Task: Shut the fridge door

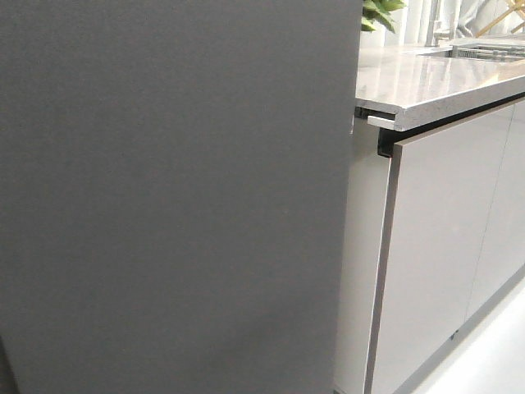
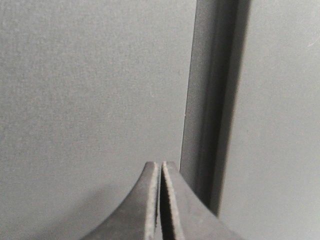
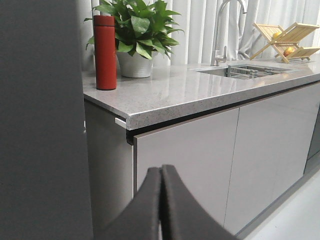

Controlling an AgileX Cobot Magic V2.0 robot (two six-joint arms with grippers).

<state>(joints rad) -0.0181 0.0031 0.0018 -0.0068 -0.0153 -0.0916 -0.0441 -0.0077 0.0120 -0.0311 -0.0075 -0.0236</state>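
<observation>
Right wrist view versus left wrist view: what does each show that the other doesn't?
Only the right wrist view shows the countertop, a red bottle, a potted plant, the sink, a wooden rack, pale cabinet fronts and the shut right gripper. Only the left wrist view shows the shut left gripper and the vertical seam between two dark grey panels. Both show matte dark grey panel surface; which one is the fridge door cannot be told.

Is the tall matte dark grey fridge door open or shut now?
It looks shut: the tall matte dark grey fridge door lies level with its twin panel, and no white lining shows.
</observation>
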